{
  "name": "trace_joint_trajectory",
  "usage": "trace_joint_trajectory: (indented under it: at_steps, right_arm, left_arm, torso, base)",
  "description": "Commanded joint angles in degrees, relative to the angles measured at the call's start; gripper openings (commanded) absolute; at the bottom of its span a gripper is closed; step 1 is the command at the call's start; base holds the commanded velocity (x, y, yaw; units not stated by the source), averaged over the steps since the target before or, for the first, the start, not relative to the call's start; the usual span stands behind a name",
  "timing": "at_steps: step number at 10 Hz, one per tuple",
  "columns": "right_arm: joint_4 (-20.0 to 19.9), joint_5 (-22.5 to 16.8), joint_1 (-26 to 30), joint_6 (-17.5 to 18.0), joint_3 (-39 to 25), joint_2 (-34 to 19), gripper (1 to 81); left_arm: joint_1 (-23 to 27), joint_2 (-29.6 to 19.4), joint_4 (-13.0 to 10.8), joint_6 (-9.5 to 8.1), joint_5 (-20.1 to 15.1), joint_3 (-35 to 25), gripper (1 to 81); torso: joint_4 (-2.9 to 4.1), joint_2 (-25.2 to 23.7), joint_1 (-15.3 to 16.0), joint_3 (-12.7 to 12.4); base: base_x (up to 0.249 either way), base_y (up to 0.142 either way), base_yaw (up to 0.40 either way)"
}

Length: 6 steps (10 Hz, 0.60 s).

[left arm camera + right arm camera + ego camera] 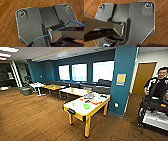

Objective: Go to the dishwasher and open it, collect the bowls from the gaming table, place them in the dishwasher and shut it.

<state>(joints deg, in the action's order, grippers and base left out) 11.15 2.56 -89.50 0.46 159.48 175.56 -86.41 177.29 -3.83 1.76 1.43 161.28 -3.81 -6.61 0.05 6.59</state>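
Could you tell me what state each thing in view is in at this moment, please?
gaming table: standing upright on the wood floor, its white top cluttered at the far end.
green bowl: resting upright on the gaming table, nothing touching it.
wooden door: shut.
windows: bright, daylight coming through.
ceiling lights: on.
person: standing behind a dark cart at the right.

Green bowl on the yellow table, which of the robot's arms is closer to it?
Cannot tell. The green bowl sits on the gaming table, ahead of the robot; both wrist cameras look down at wood floor, well short of it.
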Motion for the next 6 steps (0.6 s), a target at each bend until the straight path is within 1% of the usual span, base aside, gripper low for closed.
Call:
trace_joint_trajectory:
  at_steps: [1, 6]
  right_arm:
    - [0.1, -2.82, 2.44, -0.02, -0.23, 0.26, 81.1]
    - [0.18, -2.82, 2.52, -0.02, -0.14, 0.26, 81.1]
  left_arm:
    - [3.04, 0.09, -0.22, 0.53, -2.92, 0.0, 81.1]
    - [3.04, 0.09, -0.22, 0.53, -2.92, 0.0, 81.1]
  torso:
    - [0.0, 0.0, -0.02, 0.0]
    - [0.0, 0.0, 0.0, 0.0]
  base:
    - [0.0, 0.0, -0.4]
    - [0.0, 0.0, -0.4]
